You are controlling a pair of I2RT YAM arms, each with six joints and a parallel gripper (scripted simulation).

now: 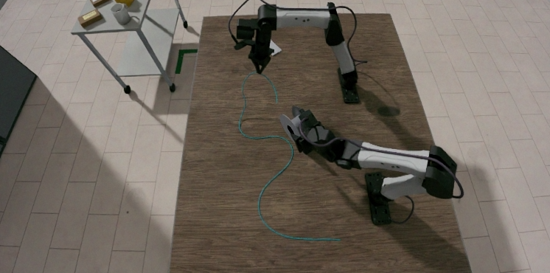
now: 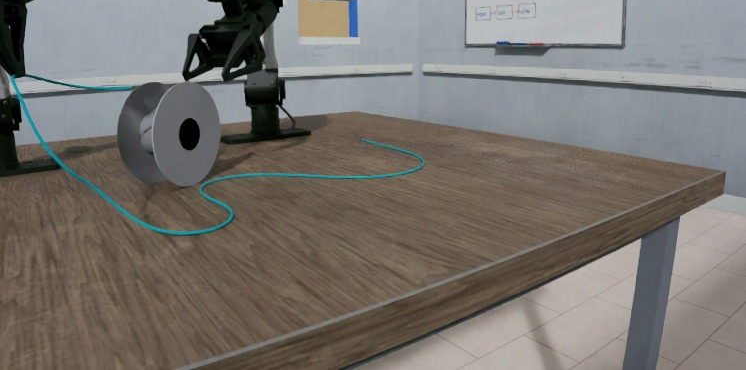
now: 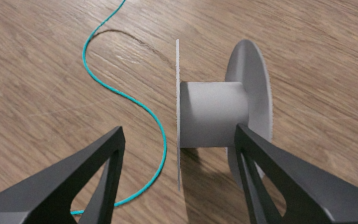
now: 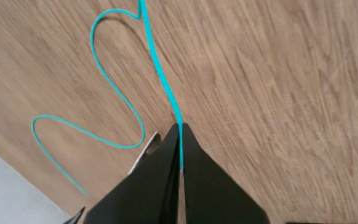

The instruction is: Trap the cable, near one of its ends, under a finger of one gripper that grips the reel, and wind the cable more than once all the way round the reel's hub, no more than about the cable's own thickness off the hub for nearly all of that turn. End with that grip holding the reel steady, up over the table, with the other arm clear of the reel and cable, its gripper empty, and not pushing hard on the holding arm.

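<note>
Mug [image 1: 120, 14] stands near 2 boxes [image 1: 90, 18].

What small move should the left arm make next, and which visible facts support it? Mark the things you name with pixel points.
Probably line up the left gripper [image 2: 207, 78] [image 3: 179, 132] over the reel [image 2: 186, 169] [image 3: 212, 112], then lower it: its open fingertips stand above the rims, but one is in line with the hub and the other lies beyond the near flange.
</note>
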